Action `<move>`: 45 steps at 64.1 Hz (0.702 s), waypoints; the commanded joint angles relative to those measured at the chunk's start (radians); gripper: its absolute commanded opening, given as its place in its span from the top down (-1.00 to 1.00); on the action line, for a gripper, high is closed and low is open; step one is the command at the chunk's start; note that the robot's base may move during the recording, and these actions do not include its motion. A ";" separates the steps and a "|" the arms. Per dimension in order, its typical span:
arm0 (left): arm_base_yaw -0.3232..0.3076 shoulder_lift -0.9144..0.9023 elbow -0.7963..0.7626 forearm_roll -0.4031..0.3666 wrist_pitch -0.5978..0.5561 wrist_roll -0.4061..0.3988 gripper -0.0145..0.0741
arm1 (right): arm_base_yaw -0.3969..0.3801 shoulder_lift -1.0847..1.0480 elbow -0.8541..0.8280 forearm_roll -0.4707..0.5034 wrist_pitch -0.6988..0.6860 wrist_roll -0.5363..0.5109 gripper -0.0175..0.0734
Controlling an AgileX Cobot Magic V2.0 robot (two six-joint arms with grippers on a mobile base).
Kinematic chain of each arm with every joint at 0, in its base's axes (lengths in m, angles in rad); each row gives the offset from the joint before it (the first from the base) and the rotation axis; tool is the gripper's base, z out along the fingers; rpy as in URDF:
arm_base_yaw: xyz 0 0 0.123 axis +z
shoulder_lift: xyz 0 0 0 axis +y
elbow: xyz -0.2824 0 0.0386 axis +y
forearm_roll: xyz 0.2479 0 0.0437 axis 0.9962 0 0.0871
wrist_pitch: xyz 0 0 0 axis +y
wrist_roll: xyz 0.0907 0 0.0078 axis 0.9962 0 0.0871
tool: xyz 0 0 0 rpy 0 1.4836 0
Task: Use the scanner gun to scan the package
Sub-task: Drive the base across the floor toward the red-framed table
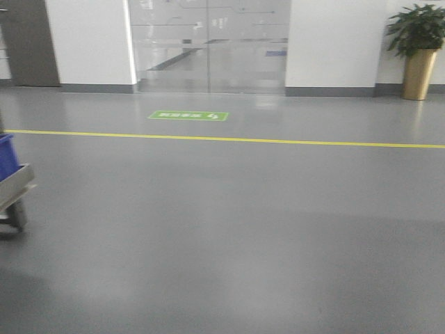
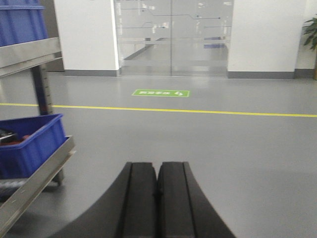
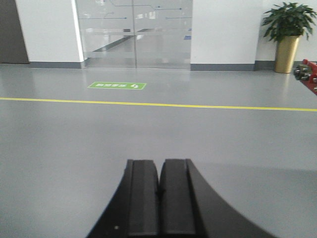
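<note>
**A:** How do the left gripper's (image 2: 158, 171) fingers (image 2: 141, 193) stand?

**B:** Pressed flat together, with nothing between them. The right gripper (image 3: 160, 171) is the same: black fingers clenched on air, over grey floor (image 3: 74, 139).

**A:** And beyond them?

**B:** The yellow floor line (image 2: 183, 111) crosses ahead of both. On the near side of it, off to the left, a blue bin (image 2: 32, 144) sits on a metal cart shelf (image 2: 39, 171), and both are cut off by the frame edge. Something dark and reddish (image 2: 7, 136) lies in the bin, but too little shows to name it.

**A:** The package? The scanner gun?

**B:** I cannot place either, since no view shows them plainly.

**A:** Past the line?

**B:** A green floor sticker (image 2: 161, 92) lies just beyond it, then glass doors (image 2: 173, 37). Far right beyond the line is a potted plant (image 3: 288, 34) in a gold pot. A red object (image 3: 309, 74) is clipped at the right edge, on the near side of the line, and is too cut off to identify.
</note>
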 commanded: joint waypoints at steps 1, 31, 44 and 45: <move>-0.003 -0.005 -0.004 -0.003 -0.016 0.000 0.92 | 0.004 -0.003 0.000 -0.005 -0.022 0.000 0.95; -0.003 -0.005 -0.004 -0.003 -0.016 0.000 0.92 | 0.004 -0.003 0.000 -0.005 -0.022 0.000 0.95; -0.003 -0.005 -0.004 -0.003 -0.016 0.000 0.92 | 0.004 -0.003 0.000 -0.005 -0.022 0.000 0.95; -0.003 -0.005 -0.004 -0.003 -0.016 0.000 0.92 | 0.004 -0.003 0.000 -0.005 -0.022 0.000 0.95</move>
